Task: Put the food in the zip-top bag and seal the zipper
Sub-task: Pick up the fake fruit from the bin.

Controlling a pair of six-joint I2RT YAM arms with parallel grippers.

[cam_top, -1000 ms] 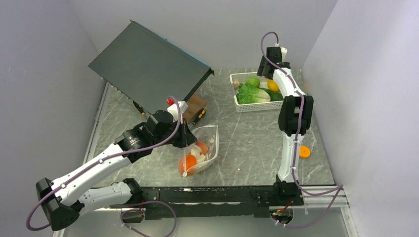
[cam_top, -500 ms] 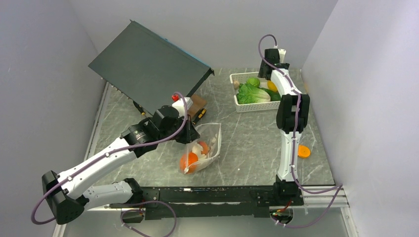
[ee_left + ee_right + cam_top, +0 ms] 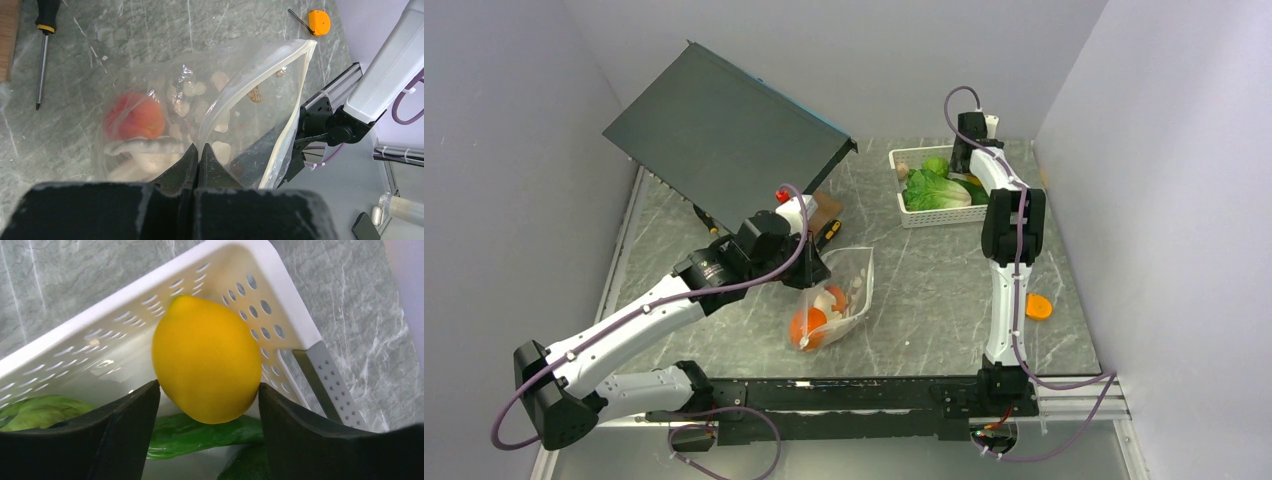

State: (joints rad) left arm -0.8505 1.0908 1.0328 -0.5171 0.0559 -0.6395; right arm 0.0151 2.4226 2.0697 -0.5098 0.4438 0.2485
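The right gripper (image 3: 209,386) hangs spread in the basket (image 3: 934,218) at the worktop's (image 3: 924,290) far right corner, the lemon (image 3: 207,357) between its fingers, long axis along them, while the left gripper (image 3: 198,151), pressed together, pinches the bag's (image 3: 250,75) rim near the worktop's middle.

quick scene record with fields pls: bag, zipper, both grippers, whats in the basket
left gripper: shut, pinching one edge of the zip-top bag
zipper: unsealed, mouth open
in bag: orange-pink fruit, pale pieces
right gripper: one jaw on either side of the yellow fruit, close against it; grip not certain
basket: white, slotted; holds the yellow fruit and green leaves
also on table: screwdriver
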